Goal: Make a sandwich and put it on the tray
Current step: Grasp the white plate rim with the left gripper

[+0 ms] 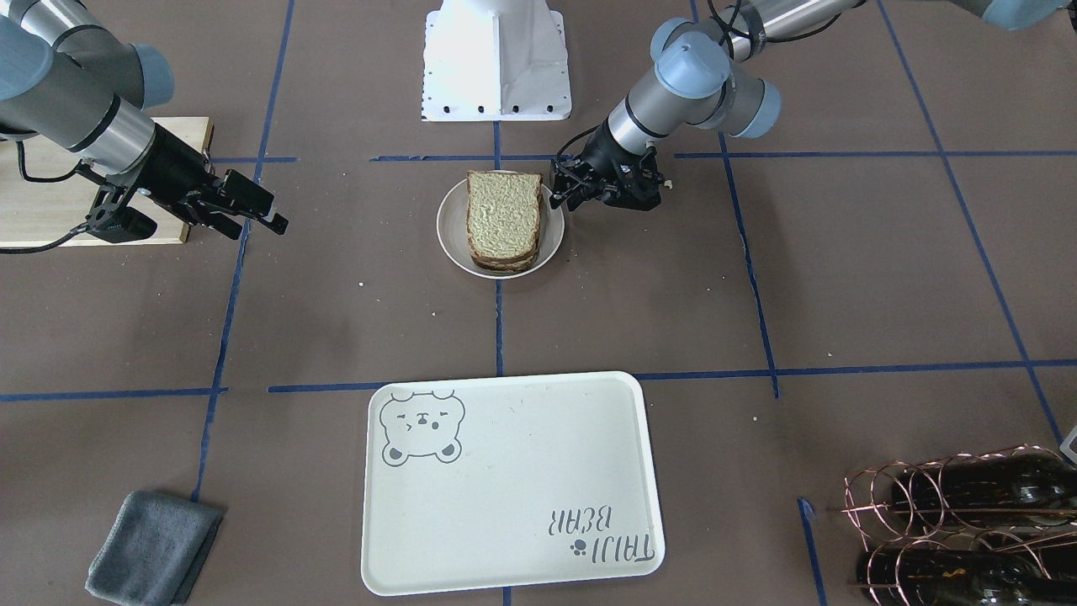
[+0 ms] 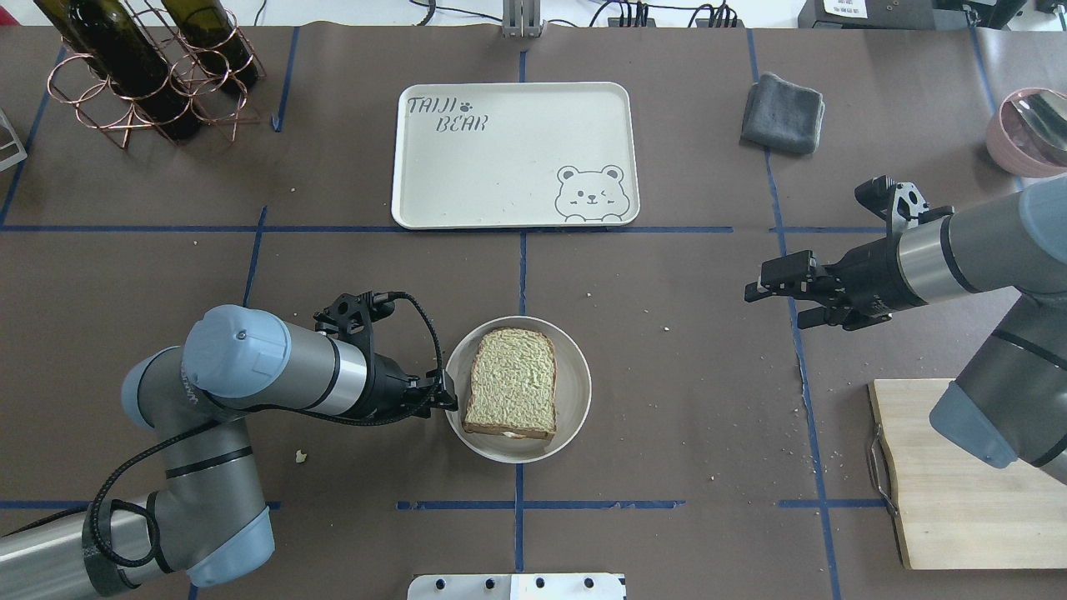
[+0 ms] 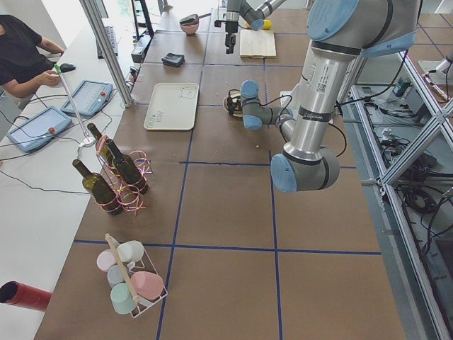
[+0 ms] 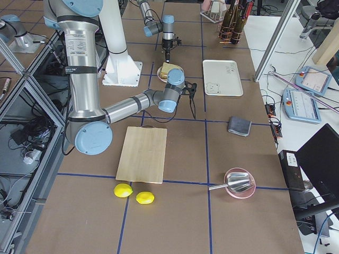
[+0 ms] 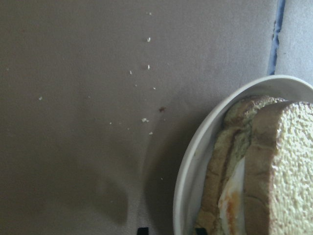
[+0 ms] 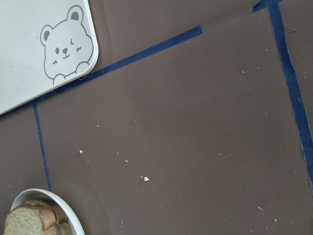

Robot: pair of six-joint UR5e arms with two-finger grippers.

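Observation:
The sandwich (image 1: pixel 503 219) lies assembled on a round pale plate (image 1: pixel 450 242) at mid-table; it also shows in the overhead view (image 2: pixel 511 382). In the left wrist view the white egg (image 5: pixel 232 196) shows between the two bread slices (image 5: pixel 274 166). My left gripper (image 2: pixel 450 402) is at the plate's rim (image 5: pixel 195 152), on the robot's left side of it. Its jaws stand slightly apart, one on each side of the rim. My right gripper (image 2: pixel 763 296) is open and empty, well to the right above the table. The cream bear tray (image 2: pixel 500 158) lies beyond the plate with nothing on it.
A wooden cutting board (image 2: pixel 959 475) lies under the right arm. A grey cloth (image 2: pixel 782 112) is right of the tray. A wire rack with wine bottles (image 2: pixel 142 75) stands at the far left. A pink bowl (image 2: pixel 1029 133) is at the far right. Crumbs dot the table.

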